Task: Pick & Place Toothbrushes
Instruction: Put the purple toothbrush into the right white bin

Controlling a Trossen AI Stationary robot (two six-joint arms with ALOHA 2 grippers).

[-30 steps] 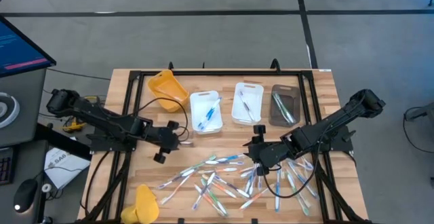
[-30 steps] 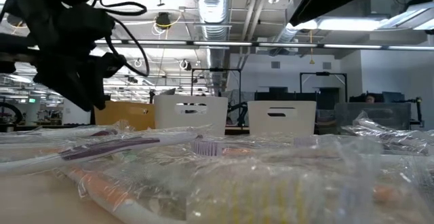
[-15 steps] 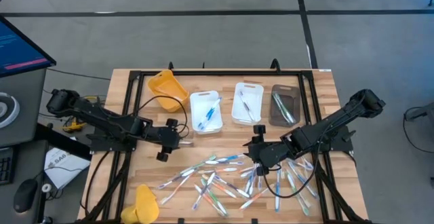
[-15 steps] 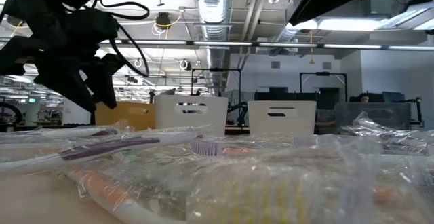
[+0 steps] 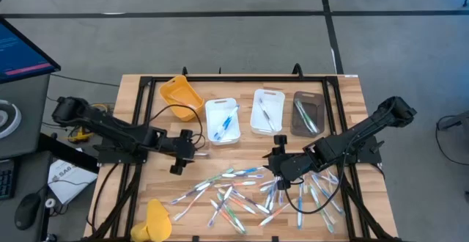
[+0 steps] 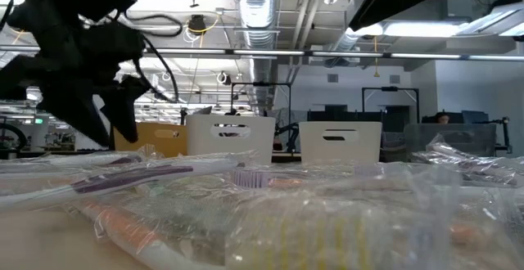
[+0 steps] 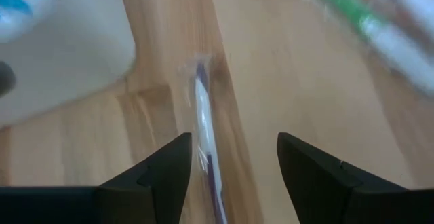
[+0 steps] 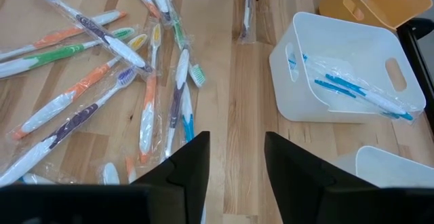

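Note:
Several wrapped toothbrushes lie loose on the wooden table near its front edge, also seen in the right wrist view. One purple toothbrush lies apart on the wood, left of the pile and in front of a white tray. My left gripper stands open over it, a finger on each side, pointing steeply down. It also shows in the high view. My right gripper hangs open and empty above the pile's far edge.
Along the far side stand a yellow tray, a white tray with blue toothbrushes, a second white tray and a dark tray. A yellow object lies at the front left. Black frame rails border the table.
My left gripper has opened its fingers partway over the purple toothbrush, which lies on the table. My right arm has kept still.

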